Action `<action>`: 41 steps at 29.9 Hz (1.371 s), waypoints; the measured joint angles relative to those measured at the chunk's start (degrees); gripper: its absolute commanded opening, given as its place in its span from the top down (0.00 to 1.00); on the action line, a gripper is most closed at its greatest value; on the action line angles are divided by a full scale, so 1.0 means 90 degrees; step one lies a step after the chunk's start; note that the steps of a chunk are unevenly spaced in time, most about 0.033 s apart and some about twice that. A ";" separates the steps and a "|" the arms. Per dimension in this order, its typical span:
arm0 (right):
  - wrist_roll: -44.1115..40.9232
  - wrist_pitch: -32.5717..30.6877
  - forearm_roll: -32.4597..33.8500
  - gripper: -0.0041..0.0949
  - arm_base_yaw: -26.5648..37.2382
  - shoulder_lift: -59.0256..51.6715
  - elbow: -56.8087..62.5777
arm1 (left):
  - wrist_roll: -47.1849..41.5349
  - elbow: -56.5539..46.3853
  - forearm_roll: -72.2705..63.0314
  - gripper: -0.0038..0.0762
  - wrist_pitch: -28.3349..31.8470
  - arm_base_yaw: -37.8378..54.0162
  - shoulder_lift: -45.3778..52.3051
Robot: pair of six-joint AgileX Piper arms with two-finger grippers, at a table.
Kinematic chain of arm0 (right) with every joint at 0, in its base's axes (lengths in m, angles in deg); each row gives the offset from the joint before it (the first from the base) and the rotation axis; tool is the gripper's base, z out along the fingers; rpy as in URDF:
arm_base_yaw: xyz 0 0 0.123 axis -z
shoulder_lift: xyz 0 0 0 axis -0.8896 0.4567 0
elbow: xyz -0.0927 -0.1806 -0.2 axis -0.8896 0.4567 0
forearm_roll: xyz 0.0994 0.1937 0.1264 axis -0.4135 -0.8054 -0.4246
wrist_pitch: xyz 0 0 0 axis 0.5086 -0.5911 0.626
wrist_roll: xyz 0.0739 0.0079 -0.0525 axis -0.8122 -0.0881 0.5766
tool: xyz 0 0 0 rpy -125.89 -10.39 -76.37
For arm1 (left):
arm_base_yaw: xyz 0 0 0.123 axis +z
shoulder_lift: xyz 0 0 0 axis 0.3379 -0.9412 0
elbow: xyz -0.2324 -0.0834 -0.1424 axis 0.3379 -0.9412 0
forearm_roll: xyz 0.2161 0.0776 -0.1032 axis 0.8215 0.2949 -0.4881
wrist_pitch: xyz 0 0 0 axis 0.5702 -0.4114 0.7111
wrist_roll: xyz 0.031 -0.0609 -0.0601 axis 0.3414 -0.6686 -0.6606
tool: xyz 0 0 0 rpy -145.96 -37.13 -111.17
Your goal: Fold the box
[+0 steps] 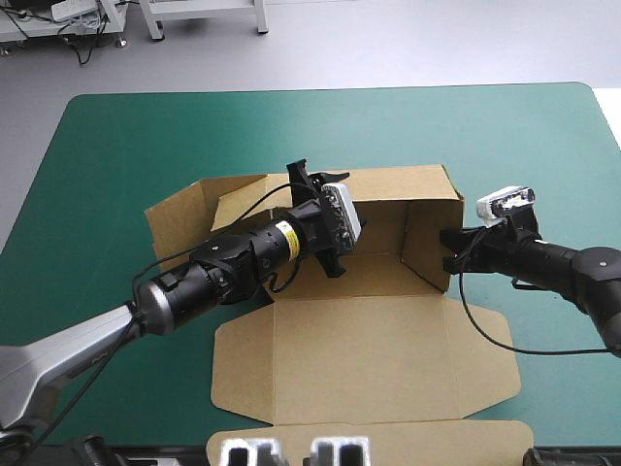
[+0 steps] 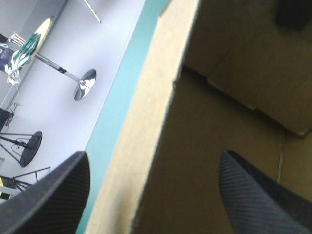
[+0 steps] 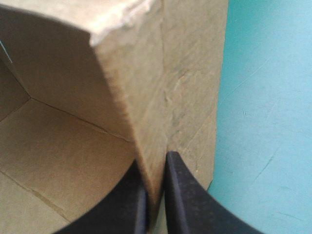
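I see left pincer point(image 2: 153, 154) wide open astride the raised back wall of the box point(image 1: 369, 335); right pincer point(image 3: 156, 168) clamped tight on its right side wall.

Left hand point(image 2: 153, 155) astride box point(image 1: 359, 340) rear wall; right hand point(image 3: 156, 163), right wall.

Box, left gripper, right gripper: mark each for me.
box point(image 1: 359, 359), high view, on the flat lid panel.
left gripper point(image 2: 153, 153), left wrist view, midway between its open fingers.
right gripper point(image 3: 155, 163), right wrist view, between fingertips pinching the wall.
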 measured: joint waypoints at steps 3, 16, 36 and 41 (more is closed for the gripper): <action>-0.0006 0.0002 0.0000 0.95 0.0000 0.0000 -0.0005 | -0.0260 0.0000 0.0000 0.29 0.0253 -0.0012 0.0358; -0.0077 0.0029 0.0000 0.95 0.0000 0.0000 -0.0005 | -0.1822 0.0000 0.0000 0.97 0.0147 -0.0019 0.1927; -0.3790 -0.0566 0.2962 0.96 -0.0603 0.0147 -0.1888 | -0.2636 0.0000 -0.1624 0.95 -0.2654 0.3851 0.2075; -0.5571 -0.1302 0.4433 0.96 -0.1044 0.0420 -0.3023 | -0.1201 0.0000 -0.3414 0.95 -0.2917 0.4813 0.2016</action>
